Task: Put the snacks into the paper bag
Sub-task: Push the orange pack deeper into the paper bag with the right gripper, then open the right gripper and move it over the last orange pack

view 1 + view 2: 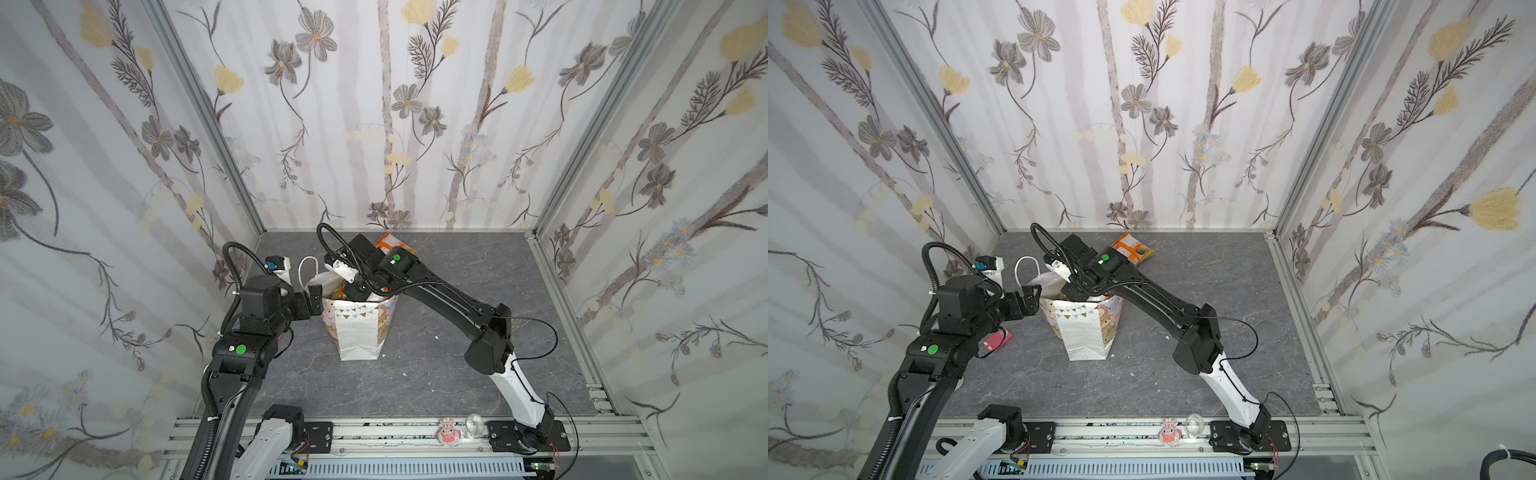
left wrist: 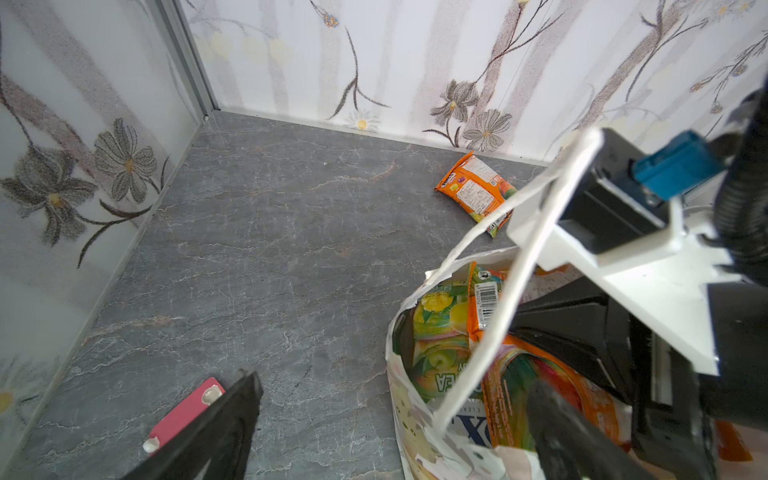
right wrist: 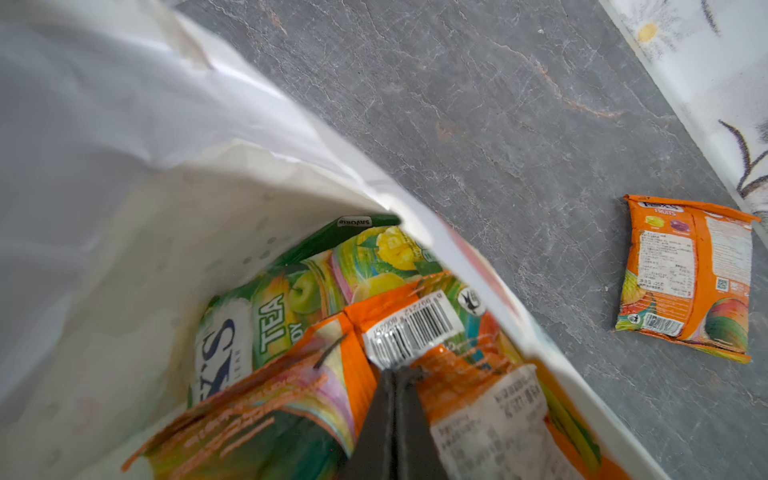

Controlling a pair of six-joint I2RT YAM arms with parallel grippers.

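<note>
The white paper bag [image 1: 357,328] [image 1: 1084,332] stands upright mid-table with its mouth open. Inside lie several snacks: a green tea packet [image 3: 316,282] [image 2: 440,332] and orange packets [image 3: 415,324]. My right gripper [image 3: 397,372] [image 1: 357,293] reaches down into the bag, shut, its tips pressed against an orange packet with a barcode and nothing seen between the fingers. My left gripper [image 2: 395,386] [image 1: 313,301] is open at the bag's left rim, one finger outside and one over the mouth. One orange snack [image 1: 1133,248] [image 2: 476,191] [image 3: 688,278] lies flat on the table behind the bag, near the back wall.
A flat pink object [image 1: 995,340] [image 2: 183,415] lies on the table left of the bag, under my left arm. The bag's white cord handle [image 2: 498,324] crosses the mouth. Patterned walls close three sides. A small pink figure [image 1: 449,434] sits on the front rail.
</note>
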